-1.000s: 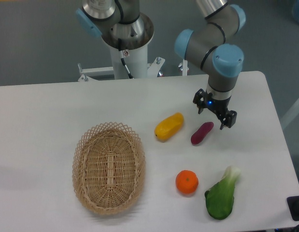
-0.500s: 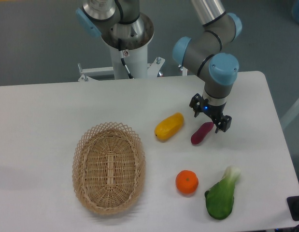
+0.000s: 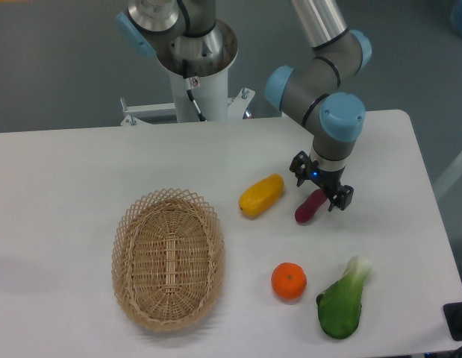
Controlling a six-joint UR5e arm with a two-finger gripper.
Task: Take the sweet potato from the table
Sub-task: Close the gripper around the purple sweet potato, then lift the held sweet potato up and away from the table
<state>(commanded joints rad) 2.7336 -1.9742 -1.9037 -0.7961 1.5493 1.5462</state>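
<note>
With our hand spread above the sweet potato on the bench, we judge ourselves mid-approach. Next we must descend and pinch.

Gripper shifts toward 7 o'clock across both earlier frames, from spot off sweet potato's 3 o'clock end to directly over its upper end. One second ago fingers sit clear of tuber at its 2 o'clock; half second ago closer, one finger near tuber tip. Now fingers spread, one on each side of upper end, which is partly hidden. Blue elbow and wrist joints also move toward 7 o'clock. Wrist turns slightly.
</note>
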